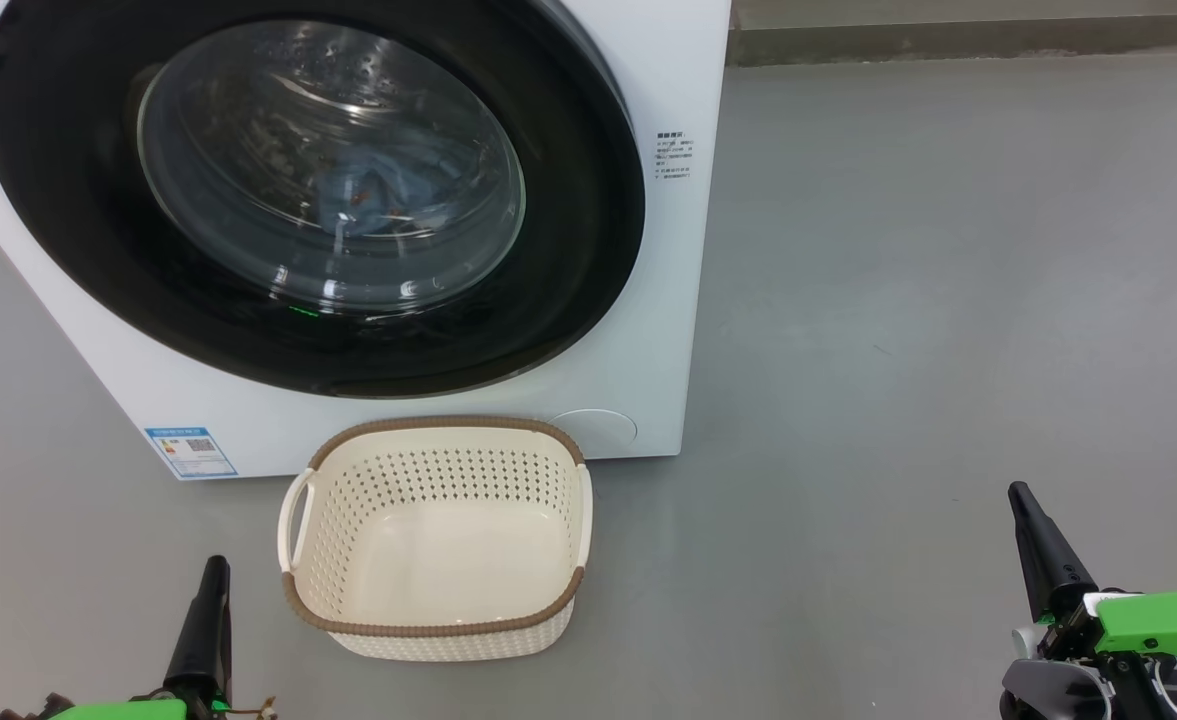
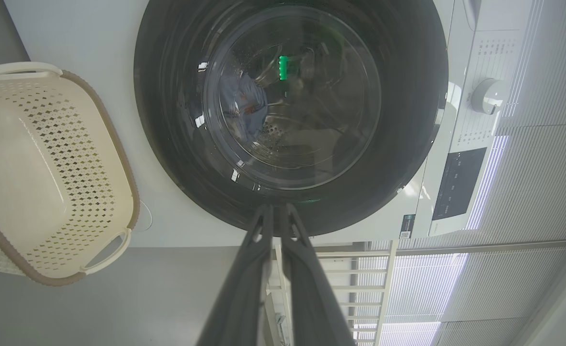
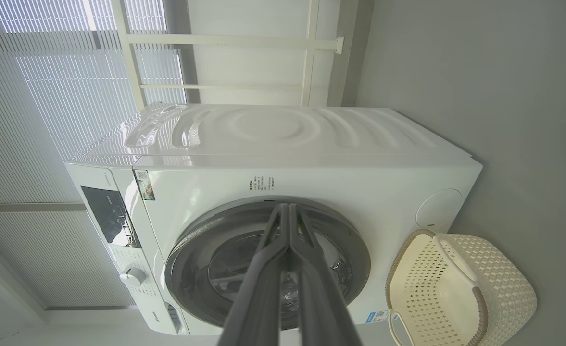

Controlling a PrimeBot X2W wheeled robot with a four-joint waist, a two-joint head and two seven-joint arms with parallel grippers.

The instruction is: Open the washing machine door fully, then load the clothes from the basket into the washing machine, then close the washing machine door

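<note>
Sitting flush against the front of the white washing machine [image 1: 648,300], the glossy black washing machine door [image 1: 68,200] is closed. Through its bulging glass window the light blue clothes [image 1: 388,190] show as a soft bundle inside the steel drum. The cream basket [image 1: 448,425] with the brown woven-look rim stands on the grey floor [image 1: 948,300] just in front of the machine's lower edge, its perforated walls and smooth bottom in plain sight. A small blue label sticker [image 1: 190,451] sits on the machine's lower corner, beside the basket. The left gripper [image 1: 215,572] rises at the lower left of the head view, fingers pressed together and holding nothing. The right gripper [image 1: 1024,500] is at the lower right, well apart from the basket, its fingers likewise pressed together and holding nothing.
</note>
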